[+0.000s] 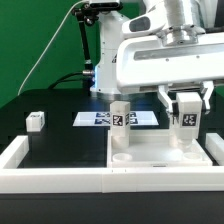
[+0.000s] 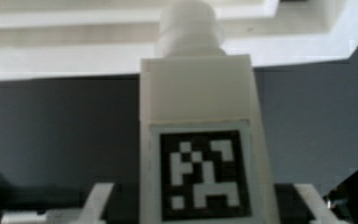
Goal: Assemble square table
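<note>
Hidden, cropped and blurred
Wrist view: the held leg [image 2: 197, 110] is blurred, its lower end cut by the picture's edge. Exterior view: that leg's top shows between the gripper's fingers, the arm [image 1: 165, 60] runs off the upper edge, and a standing leg [image 1: 120, 115] hides part of the marker board [image 1: 90, 118].

Table [image 1: 65, 145]: black, matte, under everything.
Marker board [image 1: 88, 118]: thin, flat, white, black tags printed on top; lies on table toward back, middle part hidden.
Border wall [image 1: 60, 180]: long, low, white; runs along table's near edge, turns toward back at exterior view's left.
Backdrop [image 1: 25, 40]: green, behind table.
Wrist view: table shows as dark, blurred band.
</note>
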Robot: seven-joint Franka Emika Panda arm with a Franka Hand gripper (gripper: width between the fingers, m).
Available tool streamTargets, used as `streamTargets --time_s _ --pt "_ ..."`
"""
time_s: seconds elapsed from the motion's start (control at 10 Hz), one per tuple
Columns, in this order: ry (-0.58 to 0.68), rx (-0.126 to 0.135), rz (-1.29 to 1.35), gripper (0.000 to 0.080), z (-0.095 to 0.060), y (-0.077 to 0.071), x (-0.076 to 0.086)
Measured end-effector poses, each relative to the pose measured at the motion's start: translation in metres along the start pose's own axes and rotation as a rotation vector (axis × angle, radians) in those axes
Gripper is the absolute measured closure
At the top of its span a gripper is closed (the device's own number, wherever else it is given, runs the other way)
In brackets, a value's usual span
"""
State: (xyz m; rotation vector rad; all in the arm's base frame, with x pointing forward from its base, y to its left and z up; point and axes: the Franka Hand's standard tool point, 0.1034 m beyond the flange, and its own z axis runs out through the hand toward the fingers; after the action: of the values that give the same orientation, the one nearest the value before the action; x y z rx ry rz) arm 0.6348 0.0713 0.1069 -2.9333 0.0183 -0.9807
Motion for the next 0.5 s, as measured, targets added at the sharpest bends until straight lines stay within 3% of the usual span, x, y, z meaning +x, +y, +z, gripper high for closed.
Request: streamTargets --time_s 0.1,0.2,0.5 --pt "0.006 -0.004 -0.003 0.0509 0.0054 -0.0016 -0.0094" --pt "-0.031 0.008 -0.003 0.0509 0.0081 -0.0051 -0.0146" --pt "-0.029 0.012 -0.01 0.0509 0.0085 -0.01 -0.0153"
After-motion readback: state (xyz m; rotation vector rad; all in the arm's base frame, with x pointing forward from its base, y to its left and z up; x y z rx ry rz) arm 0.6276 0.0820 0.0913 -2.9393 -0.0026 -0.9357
